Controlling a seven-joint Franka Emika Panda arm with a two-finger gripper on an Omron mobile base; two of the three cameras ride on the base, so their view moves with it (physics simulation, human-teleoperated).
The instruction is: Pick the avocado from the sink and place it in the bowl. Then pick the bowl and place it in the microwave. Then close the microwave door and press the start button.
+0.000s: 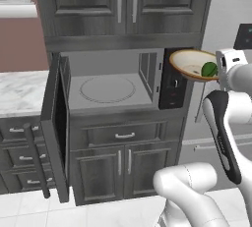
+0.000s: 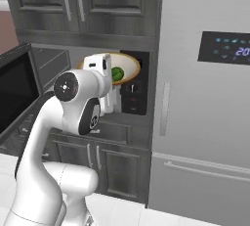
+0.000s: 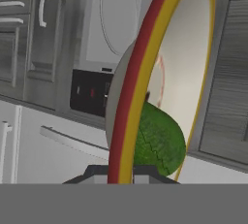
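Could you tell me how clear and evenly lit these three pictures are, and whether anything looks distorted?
Left base view: flat, even light, soft edges, the microwave cavity readable. Right base view: same soft render; the fridge display is blurry. Hand view: the bowl rim looms huge and stretched by closeness, the avocado still shows texture.

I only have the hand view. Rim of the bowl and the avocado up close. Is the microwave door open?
Observer: Yes. The microwave door is swung wide to the left, and the turntable is bare.
Operator: Where's the bowl relative to the cavity?
Observer: The bowl is in the air to the right of the opening, in front of the black control panel.
Operator: Avocado staying put?
Observer: The avocado lies inside at the bowl's low side, next to the gripper, which is shut on the rim.
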